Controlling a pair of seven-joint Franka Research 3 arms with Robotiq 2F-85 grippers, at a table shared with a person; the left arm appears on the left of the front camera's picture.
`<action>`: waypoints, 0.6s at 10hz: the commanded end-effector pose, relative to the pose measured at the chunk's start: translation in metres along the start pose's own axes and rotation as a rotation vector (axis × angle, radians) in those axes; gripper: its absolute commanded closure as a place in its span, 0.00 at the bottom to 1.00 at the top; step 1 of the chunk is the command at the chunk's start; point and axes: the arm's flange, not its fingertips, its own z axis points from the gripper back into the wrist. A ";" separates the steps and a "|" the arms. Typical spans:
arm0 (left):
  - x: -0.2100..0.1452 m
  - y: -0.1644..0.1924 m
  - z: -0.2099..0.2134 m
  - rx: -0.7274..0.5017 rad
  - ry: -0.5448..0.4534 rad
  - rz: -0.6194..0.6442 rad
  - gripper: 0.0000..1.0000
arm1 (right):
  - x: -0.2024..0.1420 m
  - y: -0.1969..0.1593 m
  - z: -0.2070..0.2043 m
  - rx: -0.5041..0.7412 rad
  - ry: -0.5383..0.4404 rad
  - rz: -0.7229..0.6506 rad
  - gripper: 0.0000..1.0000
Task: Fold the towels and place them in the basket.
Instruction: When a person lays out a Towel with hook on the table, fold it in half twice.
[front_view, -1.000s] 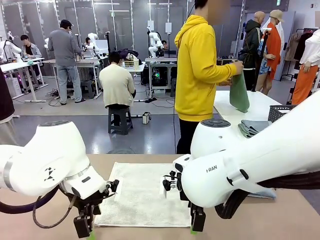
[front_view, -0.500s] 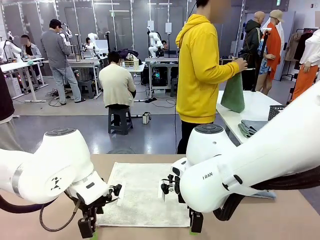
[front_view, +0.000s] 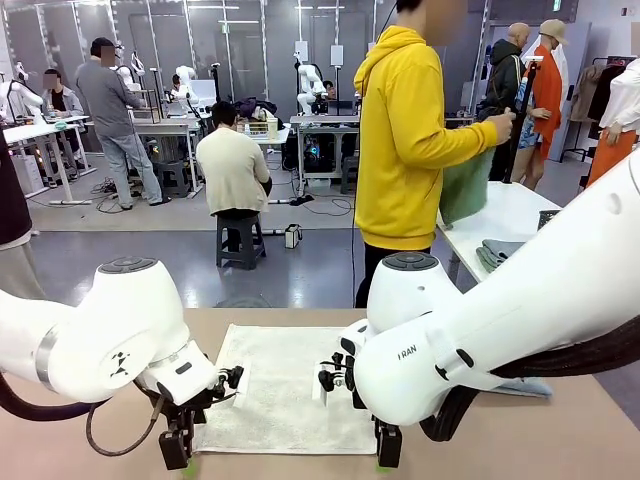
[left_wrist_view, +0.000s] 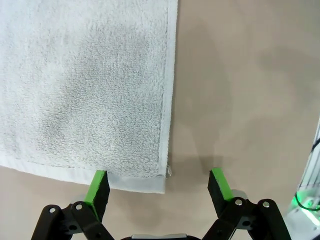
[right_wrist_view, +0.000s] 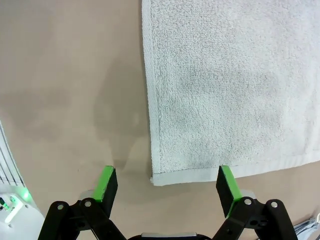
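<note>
The cream-white towel (front_view: 285, 385) lies spread flat on the tan table. My left gripper (front_view: 180, 458) hangs low at its near left corner, and my right gripper (front_view: 386, 458) at its near right corner. In the left wrist view the gripper (left_wrist_view: 159, 186) is open, and the towel (left_wrist_view: 90, 85) has its corner lying between the green pads (left_wrist_view: 97, 186). In the right wrist view the gripper (right_wrist_view: 166, 185) is open too, straddling the other corner of the towel (right_wrist_view: 225, 85). A strip of the light blue towel (front_view: 530, 387) peeks out behind my right arm.
A person in a yellow hoodie (front_view: 405, 140) stands beyond the table, holding a green cloth (front_view: 468, 185) over a white side table (front_view: 520, 215). Folded grey cloths (front_view: 500, 250) and a dark basket corner (front_view: 547, 217) sit there. Bare tabletop (left_wrist_view: 250, 75) flanks the towel.
Both grippers have sunk lower and edged inward toward the towel's near corners. The person has moved the green cloth a little left and turned further to the side table.
</note>
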 end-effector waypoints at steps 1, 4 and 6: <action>0.005 0.005 -0.006 0.025 0.001 0.019 0.00 | 0.003 -0.005 -0.004 -0.005 0.031 -0.035 0.00; 0.005 0.008 -0.009 0.015 0.004 0.028 0.00 | 0.000 0.000 -0.003 -0.021 0.069 -0.038 0.00; 0.008 0.011 -0.009 0.013 0.007 0.027 0.00 | 0.000 -0.002 -0.008 -0.012 0.055 -0.046 0.00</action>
